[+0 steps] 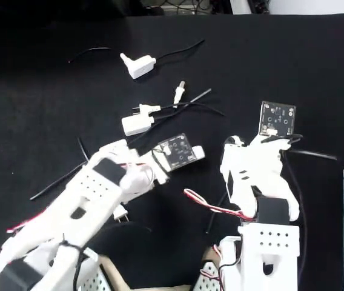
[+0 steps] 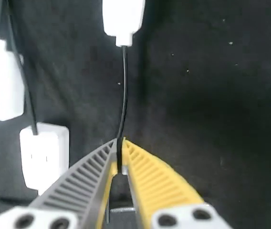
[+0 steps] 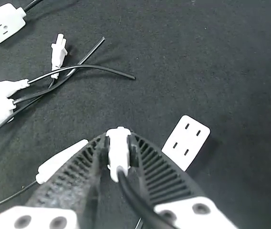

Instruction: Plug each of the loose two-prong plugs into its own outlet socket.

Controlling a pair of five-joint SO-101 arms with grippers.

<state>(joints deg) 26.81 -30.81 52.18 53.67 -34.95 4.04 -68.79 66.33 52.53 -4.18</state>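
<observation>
In the high view, a black cord (image 2: 124,95) is pinched by the left gripper (image 2: 120,151) at centre, a white plug (image 3: 118,155) by the right gripper (image 3: 118,140) centre-right.

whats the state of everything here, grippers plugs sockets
left gripper: shut on the black cable
black cable: pinched between the fingers, running off to a white block
right gripper: shut on the white plug
white plug: held, not in any socket
four-slot socket: lying flat, slots empty
small plug: lying loose, unplugged
corner socket: lying flat, slots empty
</observation>
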